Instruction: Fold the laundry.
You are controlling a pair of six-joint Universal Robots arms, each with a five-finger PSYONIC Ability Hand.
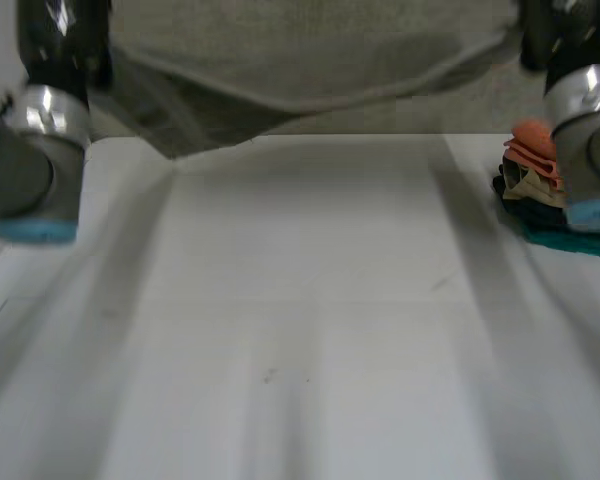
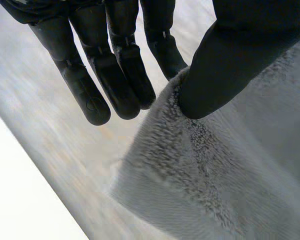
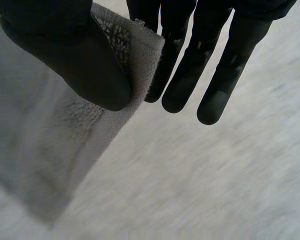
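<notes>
Seen in the head view, a grey towel (image 1: 310,50) hangs lifted above the far edge of the white surface (image 1: 310,300). It is stretched between the left arm (image 1: 30,160) and the right arm (image 1: 585,140), and its lower hem sags just over that edge.

The wrist views add the grips. The left hand (image 2: 240,45) pinches one fluffy corner of the towel (image 2: 215,175), thumb pressed on top and straight fingers (image 2: 85,90) behind it. The right hand (image 3: 55,45) clamps the other corner of the towel (image 3: 35,150) the same way, thumb against the fingers (image 3: 185,85).

Below the towel the surface lies open from far edge to near edge. A pile of clothes (image 1: 530,175), orange, tan, dark and teal, sits at the right edge beside the right arm.
</notes>
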